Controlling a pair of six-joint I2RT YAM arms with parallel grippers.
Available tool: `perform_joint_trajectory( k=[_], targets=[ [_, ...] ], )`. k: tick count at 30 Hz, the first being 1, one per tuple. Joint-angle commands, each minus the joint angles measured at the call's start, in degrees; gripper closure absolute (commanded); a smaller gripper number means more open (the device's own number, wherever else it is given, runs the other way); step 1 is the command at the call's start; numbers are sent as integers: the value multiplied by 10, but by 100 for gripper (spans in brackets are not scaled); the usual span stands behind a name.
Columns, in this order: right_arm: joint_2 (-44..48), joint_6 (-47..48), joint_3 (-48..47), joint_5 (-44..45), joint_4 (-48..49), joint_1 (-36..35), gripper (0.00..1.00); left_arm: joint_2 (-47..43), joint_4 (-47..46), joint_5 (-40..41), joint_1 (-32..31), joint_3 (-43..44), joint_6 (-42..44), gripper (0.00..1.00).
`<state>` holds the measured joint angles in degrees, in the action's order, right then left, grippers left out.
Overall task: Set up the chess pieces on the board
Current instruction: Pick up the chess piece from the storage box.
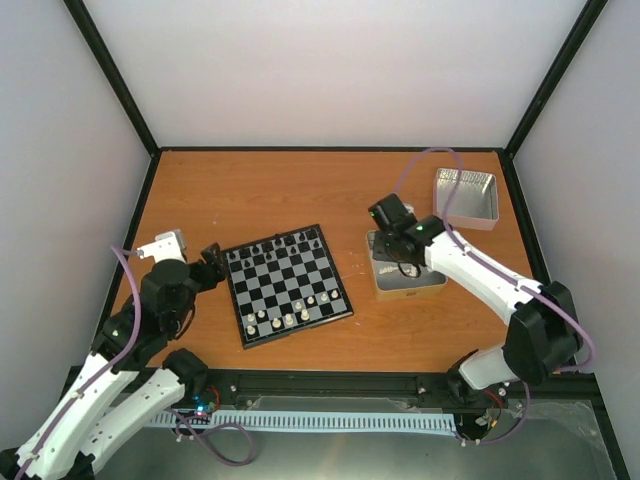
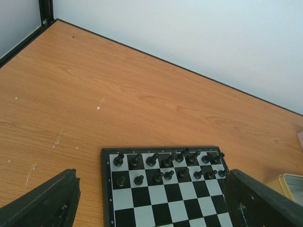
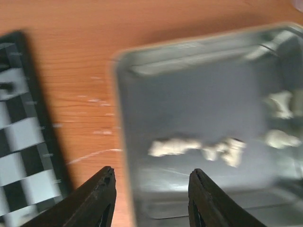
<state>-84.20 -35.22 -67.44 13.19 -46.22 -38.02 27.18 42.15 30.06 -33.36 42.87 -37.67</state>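
The board point(image 1: 288, 285) lies mid-table with black pieces on its far rows and several cream-white chess pieces point(image 1: 290, 319) on its near rows. More white pieces point(image 3: 176, 146) lie loose in a silver tin point(image 3: 189, 94), blurred in the right wrist view. My right gripper point(image 3: 151, 177) is open and empty just above that tin's left wall; it shows in the top view point(image 1: 392, 232) over the tin point(image 1: 430, 283). My left gripper point(image 1: 212, 258) is open and empty at the board's left edge. In the left wrist view the board point(image 2: 156, 208) lies between its fingers point(image 2: 47, 203).
A second silver tin point(image 1: 467, 197) sits tilted at the far right. Black frame posts and white walls enclose the wooden table point(image 1: 260, 190). The black chessmen point(image 2: 165, 161) stand in two rows at the board's far side.
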Motion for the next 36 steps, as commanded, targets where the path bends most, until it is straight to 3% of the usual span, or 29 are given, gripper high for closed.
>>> perform_joint_trajectory(
  k=[1, 8, 13, 21, 28, 36],
  targets=[
    [14, -3, 81, 26, 24, 70, 56, 14, -16, -14, 4, 5, 18, 16],
    [-15, 47, 133, -54, 94, 142, 54, 40, -29, -30, 4, 8, 22, 16],
    [-54, -9, 124, -129, 131, 143, 53, 60, -38, -37, 4, 10, 19, 16],
    [-85, -128, 147, -107, 156, 143, 56, 65, -35, -35, 3, 10, 1, 16],
    [-108, -124, 141, -113, 178, 143, 53, 64, -36, -35, 4, 1, -3, 16],
    [-134, -114, 120, -110, 176, 143, 65, 56, -29, -28, 4, 1, -3, 16]
  ],
)
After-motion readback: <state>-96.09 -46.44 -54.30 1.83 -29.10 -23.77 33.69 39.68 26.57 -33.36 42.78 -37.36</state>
